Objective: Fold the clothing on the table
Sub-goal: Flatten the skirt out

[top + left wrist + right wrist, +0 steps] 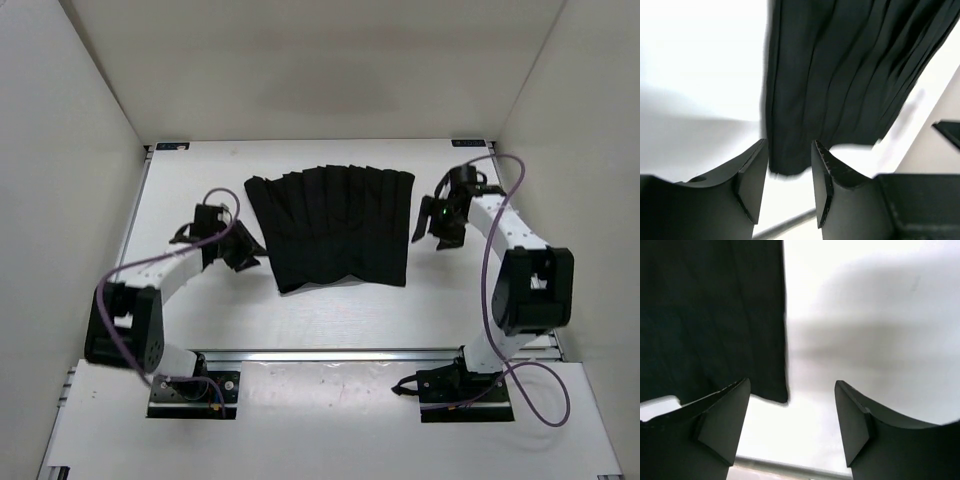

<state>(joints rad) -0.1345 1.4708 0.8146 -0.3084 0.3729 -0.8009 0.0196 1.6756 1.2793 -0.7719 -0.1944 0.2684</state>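
Two grippers flank the clothing (pixel 335 225), one on each side, and neither holds it. The left gripper (pixel 247 257) sits just beside the garment's left edge, close to the near-left corner, with its jaws apart and nothing between them. In the left wrist view, its fingers (pixel 752 182) are spread. The cloth's corner (pixel 787 160) shows in the gap just past the tips, lying loose on the table (pixel 700 60) and not pinched. The right gripper (pixel 436 236) is near the garment's right edge, with a strip of bare table between them. Its jaws are wide apart and empty. In the right wrist view, the cloth's edge (pixel 710 315) lies ahead of one finger (pixel 725 420), and white surface fills the gap.

The garment is matte black fabric, soft, with many narrow pleats that read as long parallel ridges. The table is white, smooth and flat, with a metal rail (pixel 340 353) along the near side. The fingers are hard, black and wedge-shaped, with flat inner faces.

The clothing lies flat on the far-middle of the table. Its pleats run far to near and fan out slightly, so it is wider at the far edge. That far edge is stepped, pleat by pleat. The near hem is uneven, rising in the middle and dropping lowest at the left corner. The long axis runs left to right across the table.
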